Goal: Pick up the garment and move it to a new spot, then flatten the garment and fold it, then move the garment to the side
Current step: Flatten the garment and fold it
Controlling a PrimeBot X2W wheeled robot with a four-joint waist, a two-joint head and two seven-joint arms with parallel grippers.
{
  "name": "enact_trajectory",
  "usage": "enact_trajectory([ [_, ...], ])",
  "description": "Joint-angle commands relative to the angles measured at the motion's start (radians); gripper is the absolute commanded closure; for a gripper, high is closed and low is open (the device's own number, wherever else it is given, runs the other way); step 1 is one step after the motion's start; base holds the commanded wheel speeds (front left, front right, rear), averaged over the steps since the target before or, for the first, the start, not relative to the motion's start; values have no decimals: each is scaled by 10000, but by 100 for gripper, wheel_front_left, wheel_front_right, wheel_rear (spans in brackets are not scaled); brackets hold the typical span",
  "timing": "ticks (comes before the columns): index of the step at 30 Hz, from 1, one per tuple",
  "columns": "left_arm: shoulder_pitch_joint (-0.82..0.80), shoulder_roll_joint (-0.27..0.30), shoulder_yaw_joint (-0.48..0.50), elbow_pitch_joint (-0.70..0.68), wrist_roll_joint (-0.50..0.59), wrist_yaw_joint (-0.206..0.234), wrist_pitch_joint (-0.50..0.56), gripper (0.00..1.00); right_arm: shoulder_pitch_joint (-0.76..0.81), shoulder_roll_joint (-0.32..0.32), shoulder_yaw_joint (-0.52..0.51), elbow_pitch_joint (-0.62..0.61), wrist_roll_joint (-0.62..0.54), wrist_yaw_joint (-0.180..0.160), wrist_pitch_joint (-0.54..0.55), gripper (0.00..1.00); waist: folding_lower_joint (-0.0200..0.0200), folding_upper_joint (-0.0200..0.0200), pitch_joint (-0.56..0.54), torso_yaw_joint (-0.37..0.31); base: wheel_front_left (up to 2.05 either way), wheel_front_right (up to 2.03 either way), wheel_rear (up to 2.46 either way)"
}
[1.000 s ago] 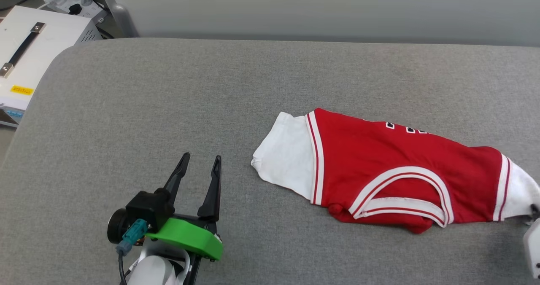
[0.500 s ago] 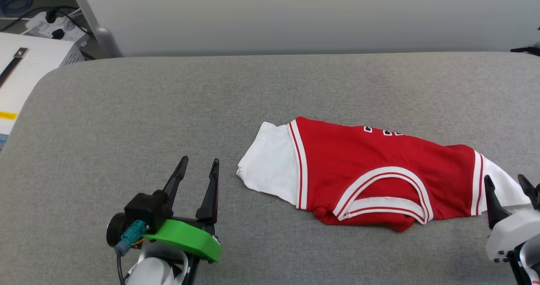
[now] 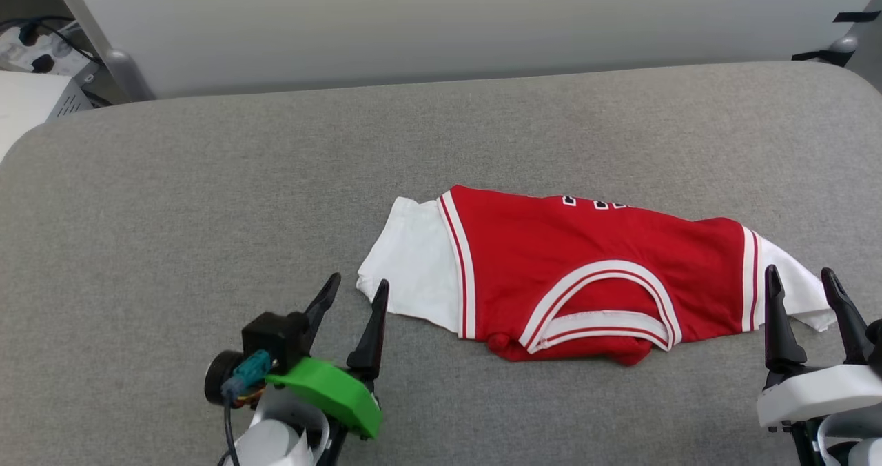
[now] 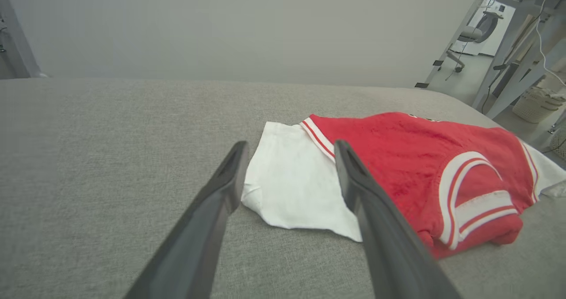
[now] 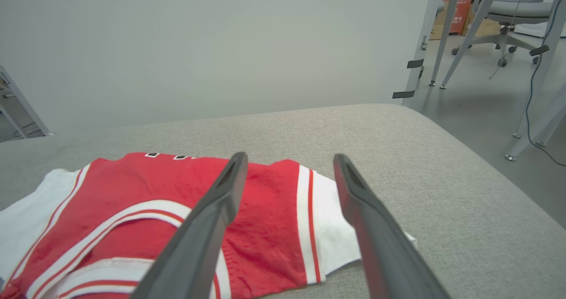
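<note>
The garment [image 3: 579, 259], a red jersey with white sleeves and white-striped trim, lies folded flat on the grey padded table [image 3: 275, 176], right of centre. Its neckline faces the near edge. My left gripper [image 3: 357, 290] stands open just left of the white left sleeve, nothing between its fingers. In the left wrist view that gripper [image 4: 287, 151] points at the white sleeve of the garment [image 4: 398, 157]. My right gripper [image 3: 799, 278] is open at the garment's right end, beside the right sleeve. The right wrist view has the open gripper [image 5: 287, 159] above the garment [image 5: 177, 201], holding nothing.
A pale wall panel [image 3: 441, 25] stands behind the table's far edge. A white box with cables [image 3: 34, 87] sits off the table's left corner. Chair and table legs [image 5: 508, 38] stand on the floor beyond the right edge.
The camera has swung right, so the whole scene shifted left. My right gripper has come into view, now open beside the right sleeve. My left gripper now sits closer to the left sleeve.
</note>
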State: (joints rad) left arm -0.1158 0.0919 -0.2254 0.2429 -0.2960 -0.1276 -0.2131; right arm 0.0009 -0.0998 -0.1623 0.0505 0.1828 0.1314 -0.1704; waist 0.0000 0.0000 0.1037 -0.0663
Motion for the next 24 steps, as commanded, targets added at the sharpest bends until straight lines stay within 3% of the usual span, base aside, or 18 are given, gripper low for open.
enact_trajectory([
  [1, -487, 89, -50, 188, -10, -12, 399, 0, 14, 12, -51, -135, 104, -7, 20, 0, 0, 0, 308, -163, 0, 0, 0],
  [11, -2175, 555, -297, 1863, 362, 719, 4076, 0, -96, 227, 121, -555, -40, -7, 191, 0, 0, 0, 1065, -649, 0, 0, 0],
  [20, -2358, 711, -487, 2855, 501, 945, 4859, 0, -120, 267, 196, -403, -78, -7, 111, 0, 0, 0, 1273, -783, 0, 0, 0],
  [21, -2325, 698, -496, 2958, 410, 872, 4983, 100, -130, 261, 206, -375, -84, -7, 108, 0, 0, 0, 1276, -765, 0, 0, 0],
  [24, -2301, 656, -466, 3048, 207, 748, 4959, 100, -139, 228, 219, -281, -97, -7, 110, 0, 0, 0, 1225, -649, 0, 0, 0],
])
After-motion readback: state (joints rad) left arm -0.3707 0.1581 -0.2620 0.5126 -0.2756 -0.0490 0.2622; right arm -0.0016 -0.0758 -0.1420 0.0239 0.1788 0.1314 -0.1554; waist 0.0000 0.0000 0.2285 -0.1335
